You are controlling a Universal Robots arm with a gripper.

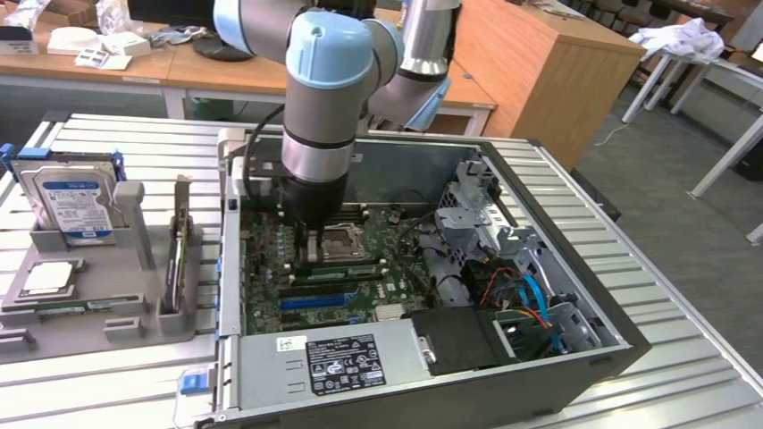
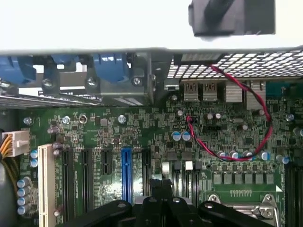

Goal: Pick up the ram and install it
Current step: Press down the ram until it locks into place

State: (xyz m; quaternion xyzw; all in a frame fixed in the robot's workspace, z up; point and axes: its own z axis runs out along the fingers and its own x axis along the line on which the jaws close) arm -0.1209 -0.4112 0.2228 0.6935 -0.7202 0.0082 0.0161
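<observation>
While the arm (image 1: 320, 116) stands nearly vertical over the open computer case (image 1: 560, 232), its wrist points straight down into the case, just above the green motherboard (image 1: 357, 277) beside the silver processor socket (image 1: 339, 241). The gripper (image 2: 162, 189) is down at board level — in the wrist view its dark fingers (image 2: 154, 205) appear pressed together, clenched, with no clear gap between them. Whether anything is pinched between them I cannot tell.

A green memory stick (image 1: 338, 267) lies along the slots just in front of the socket, right below the gripper, near the middle of the motherboard. It looks level with the slot line; how deep it sits cannot be judged.

In the wrist view: black expansion slots, one blue slot (image 2: 126, 172) and one white slot (image 2: 45, 184), a red-and-black wire (image 2: 258, 113) looping across the board.

Outside the case, on the grey holder (image 1: 89, 295) towards the exterior view's left edge of the slatted table (image 1: 667, 340) — a blue-labelled hard drive (image 1: 74, 201) standing upright.
</observation>
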